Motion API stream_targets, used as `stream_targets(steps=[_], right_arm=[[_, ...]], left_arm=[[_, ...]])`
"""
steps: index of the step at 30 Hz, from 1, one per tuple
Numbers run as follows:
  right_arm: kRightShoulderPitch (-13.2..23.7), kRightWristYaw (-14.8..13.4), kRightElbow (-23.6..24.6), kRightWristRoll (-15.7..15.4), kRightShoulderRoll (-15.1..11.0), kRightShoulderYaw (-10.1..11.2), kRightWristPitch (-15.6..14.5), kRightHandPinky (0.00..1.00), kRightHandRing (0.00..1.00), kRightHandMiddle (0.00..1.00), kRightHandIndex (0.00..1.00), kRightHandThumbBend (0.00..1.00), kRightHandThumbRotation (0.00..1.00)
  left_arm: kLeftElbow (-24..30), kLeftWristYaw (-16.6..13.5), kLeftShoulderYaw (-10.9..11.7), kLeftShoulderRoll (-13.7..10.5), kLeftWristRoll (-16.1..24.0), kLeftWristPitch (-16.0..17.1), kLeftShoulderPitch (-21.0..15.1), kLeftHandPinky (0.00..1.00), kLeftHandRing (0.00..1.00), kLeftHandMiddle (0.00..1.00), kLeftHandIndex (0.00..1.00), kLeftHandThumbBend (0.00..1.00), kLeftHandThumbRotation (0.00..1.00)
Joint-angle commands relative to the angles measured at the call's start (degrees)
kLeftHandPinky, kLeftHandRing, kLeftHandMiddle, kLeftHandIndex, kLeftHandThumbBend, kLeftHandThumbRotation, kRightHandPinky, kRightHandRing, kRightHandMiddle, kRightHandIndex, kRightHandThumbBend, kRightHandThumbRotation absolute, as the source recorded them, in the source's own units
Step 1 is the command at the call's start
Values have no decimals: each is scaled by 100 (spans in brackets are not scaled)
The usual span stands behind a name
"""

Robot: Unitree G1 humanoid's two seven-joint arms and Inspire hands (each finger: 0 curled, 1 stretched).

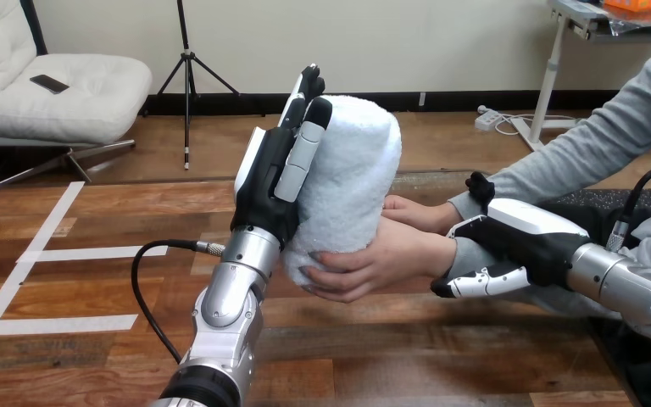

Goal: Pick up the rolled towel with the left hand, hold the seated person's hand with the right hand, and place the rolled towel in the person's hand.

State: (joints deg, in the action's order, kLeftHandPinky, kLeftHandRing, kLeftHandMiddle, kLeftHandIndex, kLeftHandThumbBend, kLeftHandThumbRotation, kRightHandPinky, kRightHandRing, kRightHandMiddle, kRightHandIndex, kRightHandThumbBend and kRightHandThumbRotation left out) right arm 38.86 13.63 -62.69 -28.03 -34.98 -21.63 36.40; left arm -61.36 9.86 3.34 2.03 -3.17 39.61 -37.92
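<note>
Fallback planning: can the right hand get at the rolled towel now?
Probably not: right hand grips the person's wrist, and the person's cupping hand sits between it and the rolled towel.

The left arm [229,314] rises from the bottom edge, silver forearm tilted upward to the right. The left hand [267,182] stands upright, its fingers [303,153] pointing up and wrapped against the side of the rolled towel [347,186]. The right arm [627,284] reaches in from the right edge. The right hand [517,233] clasps the person's wrist [460,254], thumb [480,185] below it and fingers over the top.
</note>
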Motion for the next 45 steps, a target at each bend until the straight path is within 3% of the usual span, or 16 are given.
stream_targets(steps=[1, 27, 34, 40, 45], right_arm=[[288, 12, 258, 73, 74, 116, 27, 65, 72, 73, 74, 76, 69], [221, 118, 286, 230, 113, 163, -29, 66, 72, 73, 74, 78, 72], [170, 151, 328, 325, 132, 221, -97, 66, 73, 74, 75, 81, 79], [99, 264, 333, 599, 193, 357, -141, 67, 75, 76, 77, 88, 91], [-22, 365, 359, 1001, 295, 623, -117, 69, 76, 77, 78, 90, 97]], left_arm=[[329, -81, -4, -38, 66, -43, -45, 100, 100, 98, 94, 100, 90], [740, -82, -12, -10, 31, -204, 160, 97, 98, 96, 91, 97, 92], [888, -109, -28, -7, 50, -261, 253, 98, 98, 96, 91, 97, 92], [1079, -146, -42, -2, 67, -285, 371, 98, 98, 96, 91, 94, 94], [1362, -219, -46, 10, 78, -323, 539, 97, 97, 96, 91, 92, 96]])
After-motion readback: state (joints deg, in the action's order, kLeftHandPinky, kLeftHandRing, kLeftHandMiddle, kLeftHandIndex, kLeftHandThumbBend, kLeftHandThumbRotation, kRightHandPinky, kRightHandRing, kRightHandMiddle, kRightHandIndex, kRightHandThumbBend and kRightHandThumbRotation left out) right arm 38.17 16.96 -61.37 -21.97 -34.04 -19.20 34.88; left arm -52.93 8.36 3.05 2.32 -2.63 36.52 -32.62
